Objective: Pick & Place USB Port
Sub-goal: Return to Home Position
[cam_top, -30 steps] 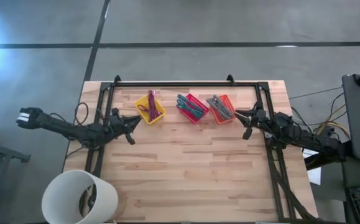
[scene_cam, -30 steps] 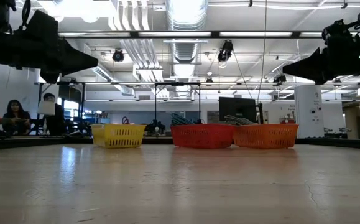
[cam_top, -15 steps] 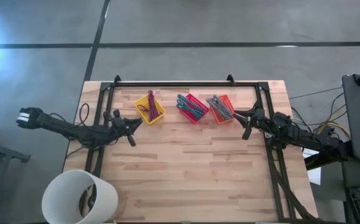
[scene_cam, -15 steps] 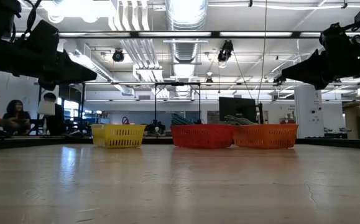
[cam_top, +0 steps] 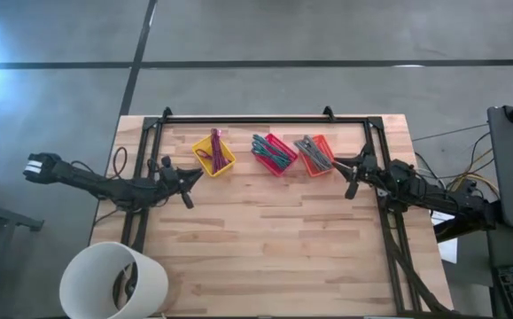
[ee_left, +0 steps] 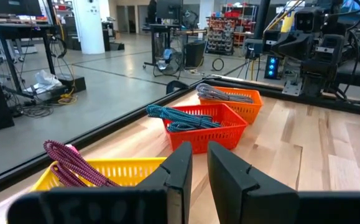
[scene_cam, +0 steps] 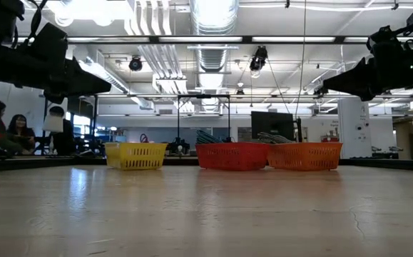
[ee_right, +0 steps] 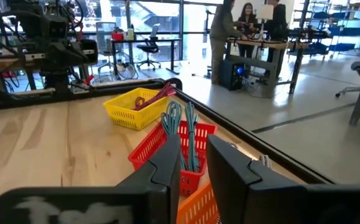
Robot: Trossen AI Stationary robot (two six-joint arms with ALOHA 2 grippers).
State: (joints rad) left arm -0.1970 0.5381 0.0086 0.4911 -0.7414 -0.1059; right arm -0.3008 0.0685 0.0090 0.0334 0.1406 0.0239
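The wooden table (cam_top: 265,257) carried three bins in a row along its far edge. I held both arms out from the table's sides. My left gripper (cam_top: 187,184) hung near the yellow bin (scene_cam: 136,155) and my right gripper (cam_top: 346,177) just beside the orange bin (scene_cam: 304,157), with the red bin (scene_cam: 231,157) between those two.

The black white USB cables (ee_left: 220,94) rested in a loose bundle inside the orange bin. I judged them light, limp and a little slick, apt to sag and to snag on one another. The stiff plug end, or a doubled loop at mid-length, would have been the place to pinch.

My left fingers (ee_left: 178,177) and my right fingers (ee_right: 167,168) stood drawn almost together, with a thin slit between, pinching nothing.
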